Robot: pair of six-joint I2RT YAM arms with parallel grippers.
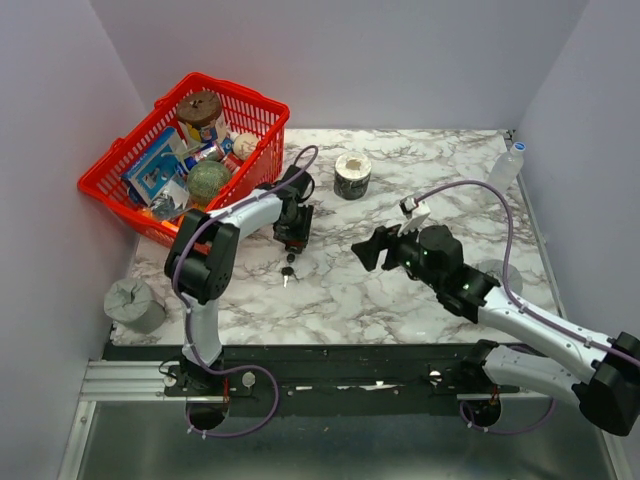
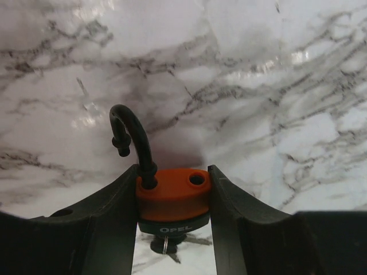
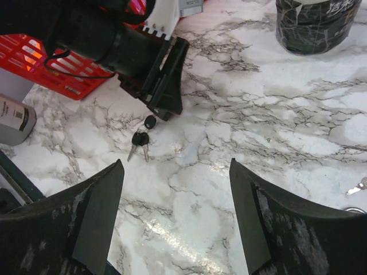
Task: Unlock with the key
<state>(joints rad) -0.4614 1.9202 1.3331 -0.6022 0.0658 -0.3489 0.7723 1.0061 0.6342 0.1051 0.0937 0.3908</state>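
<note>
The marble desk [image 1: 400, 290] ends on the near side just short of the arm bases. The red basket [image 1: 120, 160] hangs partly over its far-left corner, and the stuff inside is too jumbled to sort out.

The left end effector [image 1: 293, 240] is clamped on the orange padlock [image 2: 172, 197]. From the top camera the lock is nearly buried under the fingers. The left wrist view is better: the body is squeezed between both fingers and the black shackle [image 2: 135, 137] has one end hanging free of its hole. The lock's underside is black and marked OPEL.

The right end effector [image 3: 175, 166] has its fingers spread wide apart with nothing between them, hovering over bare marble. There's a decent stretch of free desk between the two arms, and more toward the right edge.

The key [image 3: 140, 139] lies on the desk just beside the padlock's bottom end, black head with a thin silver blade. It looks like a few on one ring, and I can't tell if one's actually in the keyhole. From above the key [image 1: 288, 271] is small but plain to see.
</note>
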